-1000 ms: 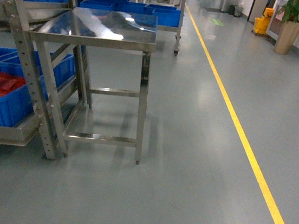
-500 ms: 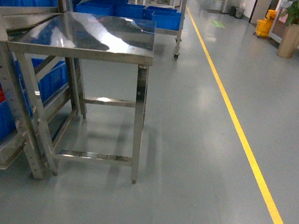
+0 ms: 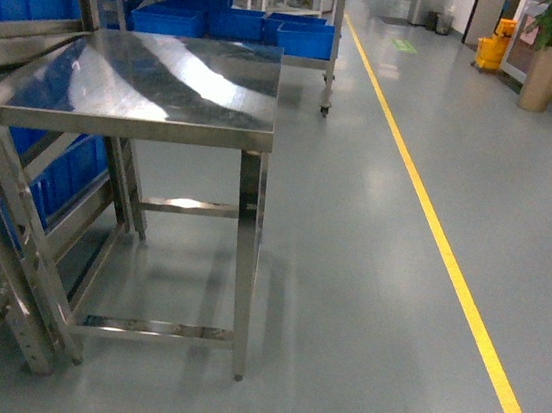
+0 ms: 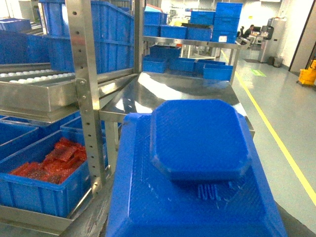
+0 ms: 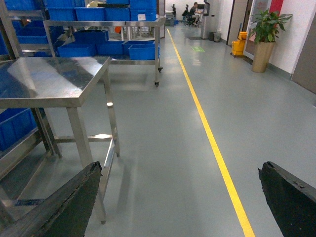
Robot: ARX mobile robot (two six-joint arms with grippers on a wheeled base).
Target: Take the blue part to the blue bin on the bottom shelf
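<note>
rack [image 4: 86, 94] at far left, blue bins [image 4: 34, 182] with red parts [image 4: 54, 160] on low level; which level is bottom shelf, cannot tell. steel table [image 3: 139, 89] just beside rack. blue part [image 4: 197, 168] fills left wrist view, close under camera; left gripper itself hidden, holding blue part. right gripper [image 5: 180, 197] fingers wide apart, empty, above grey floor [image 3: 368, 278]. yellow line [image 3: 434, 236] at right.

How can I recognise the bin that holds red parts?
Find the steel rack on the left of the left wrist view. A blue bin sits on its lowest level. Only this one shows red parts inside.
</note>
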